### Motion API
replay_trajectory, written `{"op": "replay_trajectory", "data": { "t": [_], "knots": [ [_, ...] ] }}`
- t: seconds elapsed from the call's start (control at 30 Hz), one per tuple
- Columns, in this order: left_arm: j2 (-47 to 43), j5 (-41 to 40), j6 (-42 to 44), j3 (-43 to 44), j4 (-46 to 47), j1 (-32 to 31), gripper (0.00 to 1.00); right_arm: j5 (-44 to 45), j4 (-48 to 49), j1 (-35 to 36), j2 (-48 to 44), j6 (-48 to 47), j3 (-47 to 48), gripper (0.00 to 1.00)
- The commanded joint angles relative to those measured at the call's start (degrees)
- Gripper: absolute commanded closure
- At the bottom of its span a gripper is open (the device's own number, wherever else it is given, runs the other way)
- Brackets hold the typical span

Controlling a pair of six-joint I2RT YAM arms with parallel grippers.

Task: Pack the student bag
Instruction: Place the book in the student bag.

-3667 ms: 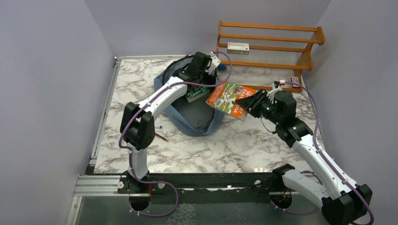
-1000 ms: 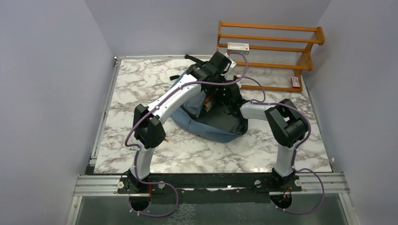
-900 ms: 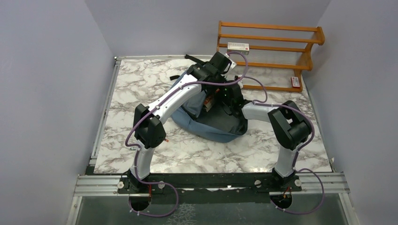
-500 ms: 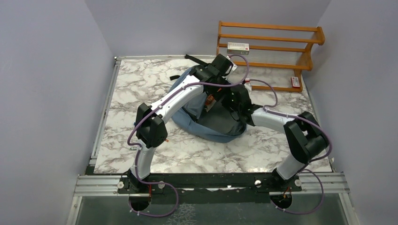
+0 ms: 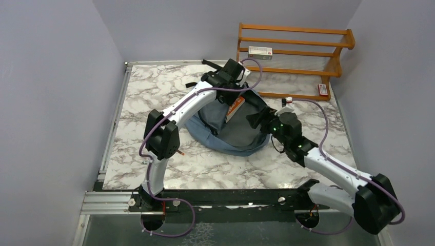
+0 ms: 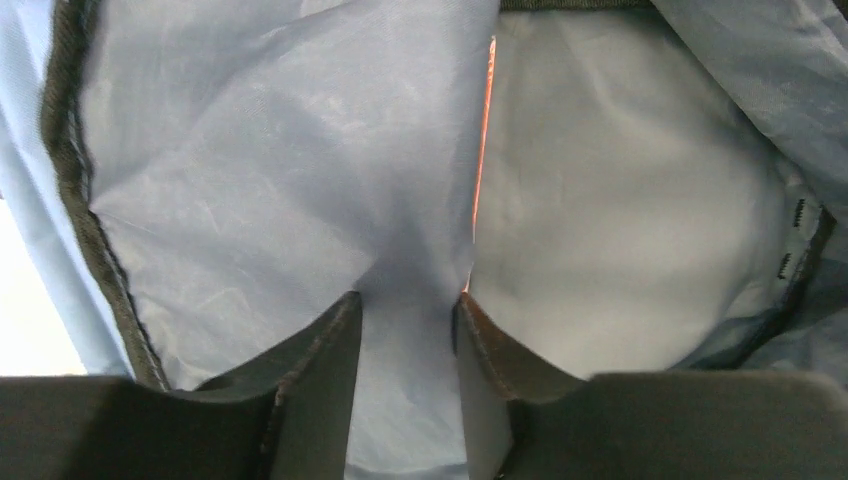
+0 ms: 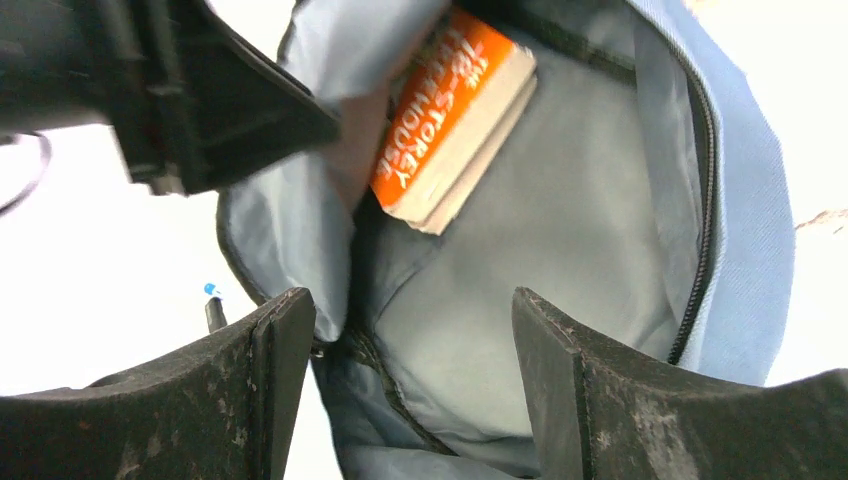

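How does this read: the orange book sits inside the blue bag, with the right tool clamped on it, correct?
Not quite. The orange book sits inside the blue bag, but the right tool is open and clear of it, as the right wrist view shows.

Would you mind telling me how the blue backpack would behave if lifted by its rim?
Probably floppy: the backpack lies slumped, and its thin lining is creased and folded. The orange book inside would likely slide and shift the weight.

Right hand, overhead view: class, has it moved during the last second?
Yes. The right hand has drawn back nearer and rightward, away from the orange wooden rack, toward the near-right rim of the dusty-blue fabric backpack.
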Motion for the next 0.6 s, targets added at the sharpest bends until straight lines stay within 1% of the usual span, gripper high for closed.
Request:
{"op": "replay_trajectory", "data": {
  "t": [0.0,0.03,0.13,0.33,0.4,0.57],
  "knots": [
    [-6.05,4.5,-3.78,-4.33,4.91,1.51,0.52,3.52,-4.82,0.05,-7.95,-8.74,-0.47,0.24],
    [-7.13,4.81,-4.51,-5.37,5.49,1.95,0.47,4.12,-5.88,0.05,-9.17,-9.97,-0.25,0.24],
    [-11.19,6.58,-7.01,-9.29,7.69,4.13,0.4,6.0,-9.59,0.06,-11.33,-11.37,1.24,0.22],
    [-23.54,5.44,-13.9,-22.63,15.29,12.51,0.27,8.21,-23.76,0.05,-7.95,-13.77,9.59,0.1],
    [-28.5,5.37,-16.28,-27.73,17.89,15.77,0.25,8.09,-25.44,0.05,-7.41,-15.61,10.77,0.09],
    [-39.71,-0.3,-22.54,-39.96,21.95,22.52,0.06,3.68,-25.48,0.04,-8.2,-21.2,12.79,0.07]
  ]
}}
